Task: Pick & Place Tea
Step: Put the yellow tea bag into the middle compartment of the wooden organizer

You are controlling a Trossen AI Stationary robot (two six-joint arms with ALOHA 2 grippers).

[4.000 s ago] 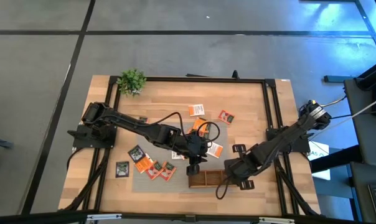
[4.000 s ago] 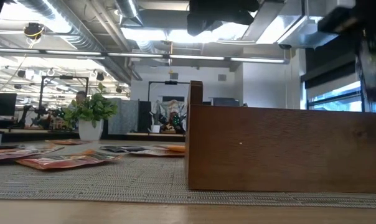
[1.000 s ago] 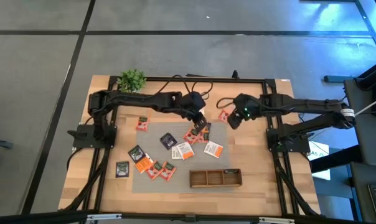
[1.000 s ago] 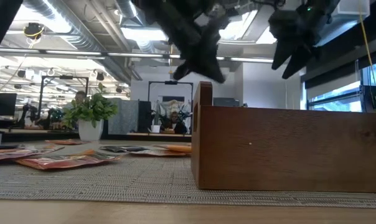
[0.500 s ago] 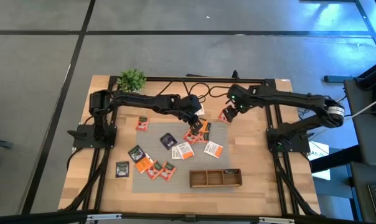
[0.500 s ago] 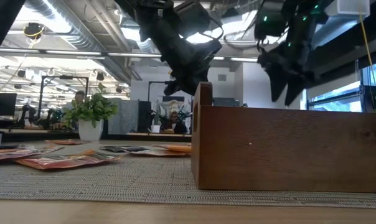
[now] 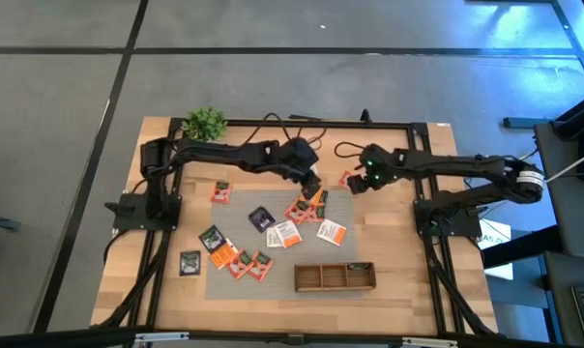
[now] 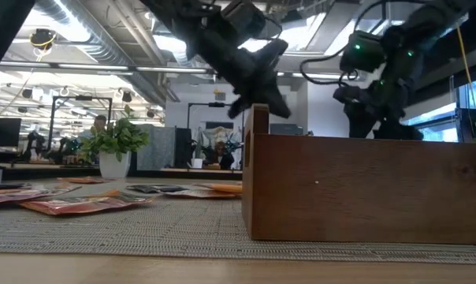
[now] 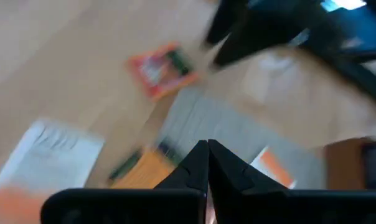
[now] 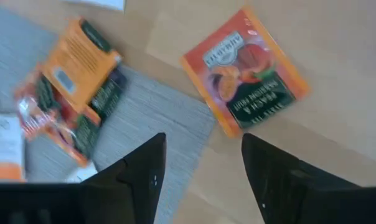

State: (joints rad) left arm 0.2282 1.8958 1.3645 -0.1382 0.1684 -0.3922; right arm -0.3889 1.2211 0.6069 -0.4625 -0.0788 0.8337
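Several small tea sachets lie flat on the grey mat and on the bare wood around it. A red-orange sachet lies on the wood just off the mat's far right corner. My right gripper hangs open over it, fingers pointing down, and touches nothing. It stands at the mat's far right corner. My left gripper is shut on nothing above an orange sachet at the mat's far edge. The wooden tray sits on the mat's near edge.
A heap of orange and red sachets lies between the two grippers. White-and-orange ones and dark ones dot the mat. A small potted plant stands at the far left corner. The tray's wall fills the low view's right.
My right gripper has swung across from over the tray to just over the red-orange sachet, rolling about its own axis as it sank. My left gripper has dipped a little over the mat's far edge and has shut. A dark sachet has gone into the tray.
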